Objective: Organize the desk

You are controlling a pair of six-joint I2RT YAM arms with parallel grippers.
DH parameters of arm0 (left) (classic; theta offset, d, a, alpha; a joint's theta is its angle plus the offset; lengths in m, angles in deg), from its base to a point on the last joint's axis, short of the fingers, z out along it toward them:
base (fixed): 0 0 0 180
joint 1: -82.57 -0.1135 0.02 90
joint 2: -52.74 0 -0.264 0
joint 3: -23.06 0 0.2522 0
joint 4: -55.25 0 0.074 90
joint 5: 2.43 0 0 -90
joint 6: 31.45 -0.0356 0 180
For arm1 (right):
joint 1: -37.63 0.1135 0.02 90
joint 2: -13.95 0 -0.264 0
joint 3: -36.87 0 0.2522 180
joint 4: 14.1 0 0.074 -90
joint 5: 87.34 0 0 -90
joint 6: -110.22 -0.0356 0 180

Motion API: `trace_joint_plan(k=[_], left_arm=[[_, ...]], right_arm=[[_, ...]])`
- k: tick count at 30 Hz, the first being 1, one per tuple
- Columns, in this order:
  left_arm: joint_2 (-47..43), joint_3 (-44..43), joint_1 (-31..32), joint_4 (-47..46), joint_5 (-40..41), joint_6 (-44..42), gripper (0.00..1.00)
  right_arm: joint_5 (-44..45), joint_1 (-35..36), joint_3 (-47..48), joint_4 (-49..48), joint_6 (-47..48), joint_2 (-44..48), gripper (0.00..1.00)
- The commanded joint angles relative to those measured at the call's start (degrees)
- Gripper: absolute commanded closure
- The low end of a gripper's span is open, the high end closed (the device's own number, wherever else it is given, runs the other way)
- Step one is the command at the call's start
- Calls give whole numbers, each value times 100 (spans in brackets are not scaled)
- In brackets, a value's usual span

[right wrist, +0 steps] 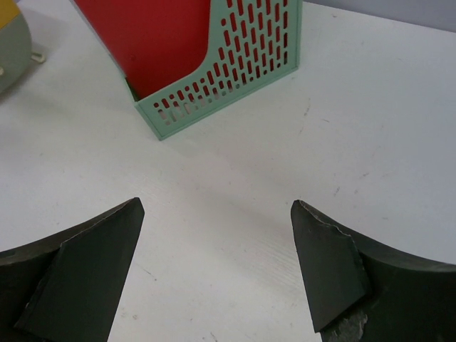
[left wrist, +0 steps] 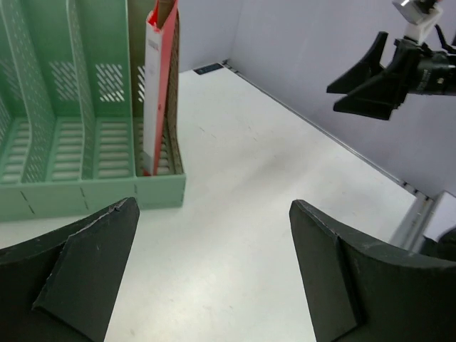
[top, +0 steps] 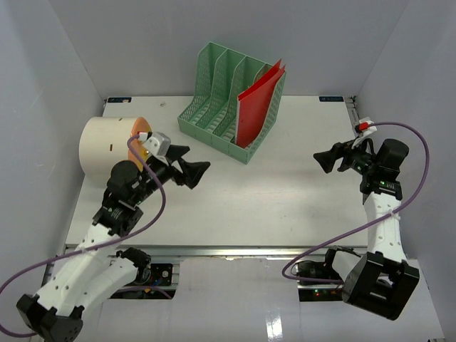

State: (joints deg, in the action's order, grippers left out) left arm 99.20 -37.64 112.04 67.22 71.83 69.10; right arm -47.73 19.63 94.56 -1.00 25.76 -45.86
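The white desk (top: 285,192) holds a green file rack (top: 231,103) at the back middle, with a red folder (top: 258,107) upright in its rightmost slot. The rack (left wrist: 78,135) and folder (left wrist: 160,78) show in the left wrist view, and the rack (right wrist: 228,85) and folder (right wrist: 153,39) in the right wrist view. My left gripper (top: 196,172) is open and empty, above the desk left of middle. My right gripper (top: 324,160) is open and empty, above the desk's right side, and also shows in the left wrist view (left wrist: 360,82).
A cream cylinder (top: 107,146) with an orange part (top: 139,146) lies on its side at the desk's left, close behind my left arm. White walls enclose the desk on three sides. A silver rail (top: 235,251) runs along the front edge.
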Motion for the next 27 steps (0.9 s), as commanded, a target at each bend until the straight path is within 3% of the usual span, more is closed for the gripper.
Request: trace_joint_plan(k=[1, 8, 27], left_arm=[[-1340, 649, -16, 1067, -243, 522, 2], [-2286, 1180, -13, 1666, -4, 252, 2], [-2510, 1406, -16, 1743, 106, 199, 2]], right_arm=[[791, -24, -30, 868, 464, 563, 10], [1368, -19, -961, 481, 21, 1442, 10], [2153, -28, -1202, 409, -298, 1982, 10]])
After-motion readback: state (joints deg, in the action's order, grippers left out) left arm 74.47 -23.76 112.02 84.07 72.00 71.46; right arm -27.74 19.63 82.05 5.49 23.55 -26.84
